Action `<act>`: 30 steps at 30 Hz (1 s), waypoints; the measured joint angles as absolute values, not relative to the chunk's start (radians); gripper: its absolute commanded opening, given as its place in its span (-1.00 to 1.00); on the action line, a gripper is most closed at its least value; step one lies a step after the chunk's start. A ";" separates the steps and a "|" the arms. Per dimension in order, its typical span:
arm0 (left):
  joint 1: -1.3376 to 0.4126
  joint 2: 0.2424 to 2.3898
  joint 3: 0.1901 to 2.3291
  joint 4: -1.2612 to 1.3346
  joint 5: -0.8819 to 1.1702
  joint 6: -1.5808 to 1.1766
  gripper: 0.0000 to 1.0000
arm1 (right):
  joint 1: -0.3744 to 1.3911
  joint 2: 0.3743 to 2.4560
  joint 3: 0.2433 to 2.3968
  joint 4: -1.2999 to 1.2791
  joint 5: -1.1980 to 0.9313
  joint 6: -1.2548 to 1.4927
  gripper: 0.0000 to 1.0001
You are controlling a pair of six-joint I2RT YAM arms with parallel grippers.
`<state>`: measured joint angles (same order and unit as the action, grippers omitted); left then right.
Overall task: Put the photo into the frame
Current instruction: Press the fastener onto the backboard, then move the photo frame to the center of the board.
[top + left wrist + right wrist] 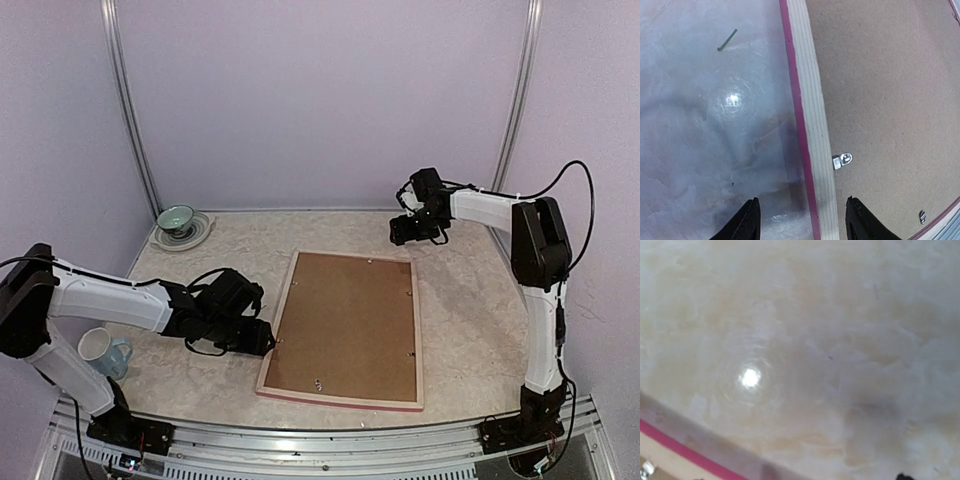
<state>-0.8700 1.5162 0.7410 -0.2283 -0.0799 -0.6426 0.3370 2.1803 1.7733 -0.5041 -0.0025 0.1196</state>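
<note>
The frame (283, 305) lies face down on the table, pale wood rails up with a pink outer edge, and a plain brown backing board (345, 325) fills it. The photo is hidden. My left gripper (262, 338) is open at the frame's left rail near the near-left corner. In the left wrist view it (802, 220) straddles the rail (812, 115), one finger over the table, the other over the board (890, 100). My right gripper (405, 232) hovers off the frame's far-right corner, open and empty. Its wrist view shows bare table, one fingertip (901, 476) and the frame's pink edge (670, 442).
A green bowl on a saucer (177, 222) stands at the far left. A white mug (103, 350) stands near the left arm. A small metal clip (842, 160) sits on the board by the rail. A thin dark pin (727, 40) lies on the table.
</note>
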 measured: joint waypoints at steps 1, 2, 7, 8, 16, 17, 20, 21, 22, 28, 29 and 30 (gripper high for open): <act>-0.884 1.517 0.742 -0.235 -0.075 -0.643 0.15 | 0.337 2.192 1.784 -0.506 -0.008 0.121 0.64; -0.896 1.518 0.744 -0.242 -0.072 -0.643 0.10 | 0.337 2.201 1.790 -0.507 -0.012 0.121 0.64; -0.938 1.551 0.775 -0.266 -0.059 -0.642 -0.14 | 0.337 2.212 1.792 -0.517 -0.024 0.122 0.64; -0.939 1.558 0.776 -0.266 -0.057 -0.642 -0.15 | 0.337 2.212 1.792 -0.516 -0.025 0.122 0.64; -0.944 1.596 0.778 -0.270 -0.049 -0.642 -0.46 | 0.337 2.191 1.748 -0.506 -0.031 0.122 0.64; -0.944 1.599 0.779 -0.264 -0.045 -0.643 -0.51 | 0.337 2.182 1.740 -0.505 -0.031 0.122 0.64; -0.945 1.610 0.791 -0.262 -0.052 -0.645 -0.59 | 0.337 2.154 1.726 -0.503 -0.040 0.122 0.64; -0.944 1.617 0.798 -0.262 -0.057 -0.645 -0.60 | 0.337 2.141 1.719 -0.501 -0.046 0.122 0.66; -0.944 1.626 0.810 -0.262 -0.066 -0.645 -0.62 | 0.337 2.128 1.714 -0.500 -0.051 0.122 0.77; -0.916 1.684 0.870 -0.251 -0.099 -0.625 -0.69 | 0.343 2.069 1.705 -0.500 -0.095 0.121 0.98; -0.902 1.695 0.883 -0.248 -0.104 -0.616 -0.69 | 0.345 2.065 1.705 -0.501 -0.101 0.120 0.98; -0.888 1.709 0.898 -0.247 -0.110 -0.602 -0.69 | 0.349 2.059 1.702 -0.502 -0.106 0.117 0.98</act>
<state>-0.8875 1.7088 0.8982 -0.2466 -0.1104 -0.6018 0.3492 2.0594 1.7023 -0.5018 -0.1059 0.1165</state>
